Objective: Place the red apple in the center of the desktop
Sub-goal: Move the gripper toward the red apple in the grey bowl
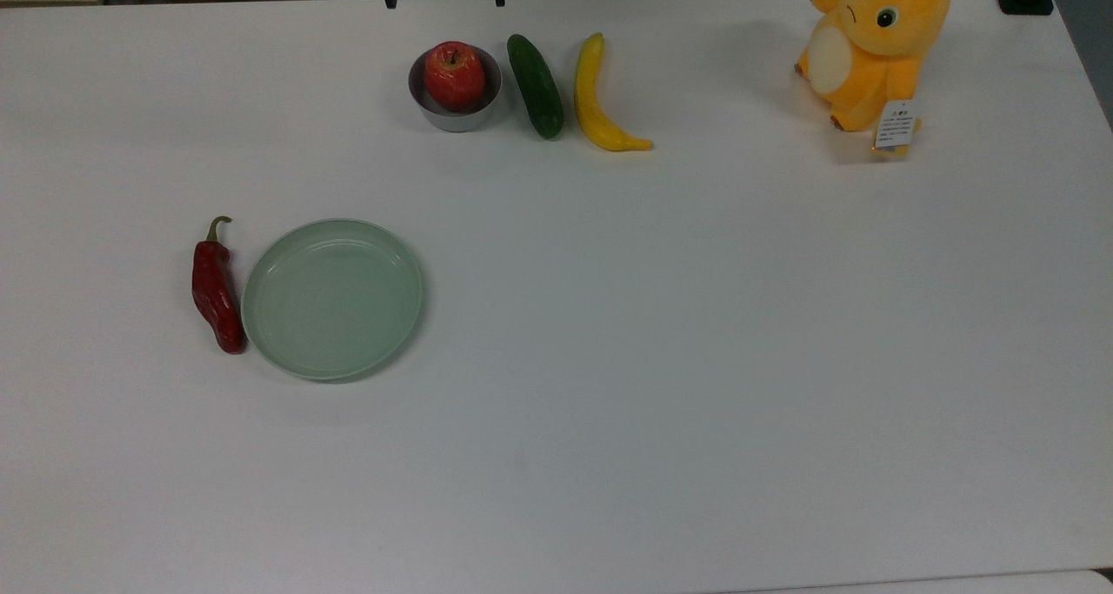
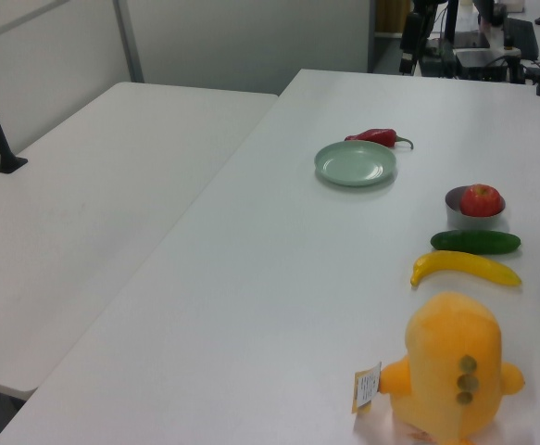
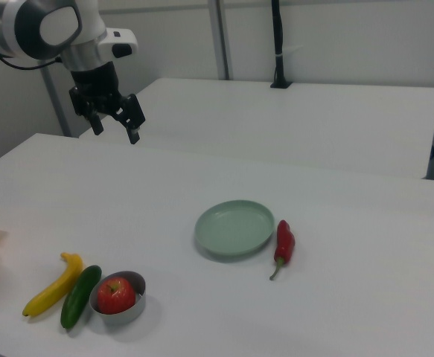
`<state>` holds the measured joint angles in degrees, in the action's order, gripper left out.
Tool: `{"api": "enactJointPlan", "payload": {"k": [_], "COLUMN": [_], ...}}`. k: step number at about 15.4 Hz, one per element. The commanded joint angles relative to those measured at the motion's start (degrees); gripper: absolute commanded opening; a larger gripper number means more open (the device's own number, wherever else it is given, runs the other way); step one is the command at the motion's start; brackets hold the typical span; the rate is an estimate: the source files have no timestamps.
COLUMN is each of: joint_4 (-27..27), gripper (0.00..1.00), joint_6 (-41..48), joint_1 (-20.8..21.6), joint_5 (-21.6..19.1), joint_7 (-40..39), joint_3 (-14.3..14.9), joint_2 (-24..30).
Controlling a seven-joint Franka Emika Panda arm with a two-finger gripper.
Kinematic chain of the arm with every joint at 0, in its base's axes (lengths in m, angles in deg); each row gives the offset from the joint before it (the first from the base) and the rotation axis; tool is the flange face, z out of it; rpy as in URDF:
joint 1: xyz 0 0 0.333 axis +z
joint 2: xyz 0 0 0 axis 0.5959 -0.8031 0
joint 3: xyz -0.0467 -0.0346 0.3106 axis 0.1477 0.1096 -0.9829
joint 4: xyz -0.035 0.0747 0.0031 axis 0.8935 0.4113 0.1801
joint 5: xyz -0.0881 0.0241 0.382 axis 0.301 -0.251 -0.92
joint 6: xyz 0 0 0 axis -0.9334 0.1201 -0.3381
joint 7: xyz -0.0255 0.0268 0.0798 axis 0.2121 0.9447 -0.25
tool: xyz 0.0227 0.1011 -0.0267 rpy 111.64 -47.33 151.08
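Right now the red apple (image 1: 454,74) sits inside a small grey bowl (image 1: 455,111), stem up, near the far edge of the desktop (image 1: 661,333) in the top view. Taking that bowl as the landmark: a dark green cucumber (image 1: 535,85) lies just beside it on the top view's right, and a yellow banana (image 1: 598,96) lies just beyond the cucumber on the same side, the two roughly parallel. An orange plush toy (image 1: 872,44) with a paper tag stands well apart from the bowl, further toward the top view's right. A pale-green plate (image 1: 331,297) rests well apart from the bowl, toward the near side and the top view's left, with a dark-red chili pepper (image 1: 216,288) touching or nearly touching the plate's rim on its far side from the bowl.

Seen in the right view, the gripper (image 3: 115,125) hangs in the air well above and behind the bowl, toward the right view's left, its fingers spread apart and holding nothing.
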<state>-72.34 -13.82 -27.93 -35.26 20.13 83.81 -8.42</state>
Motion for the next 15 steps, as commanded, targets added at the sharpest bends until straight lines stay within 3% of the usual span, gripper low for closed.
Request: {"api": "enactJointPlan", "payload": {"k": [1,10,14,15], "joint_4": [0.4,-0.2,-0.9,-1.5], "gripper": [1.00,1.00,1.00,1.00], "joint_6": [0.2,0.1,3.3,6.2], "joint_1": [1.4,1.2,0.8,0.3], "joint_5": [0.1,0.1,0.5,0.6], "joint_7": [-0.8,-2.3,-11.9,-18.3], "joint_3": [0.8,0.8,0.8,0.9], "joint_2": [-0.2,-0.2,0.2,0.5]}}
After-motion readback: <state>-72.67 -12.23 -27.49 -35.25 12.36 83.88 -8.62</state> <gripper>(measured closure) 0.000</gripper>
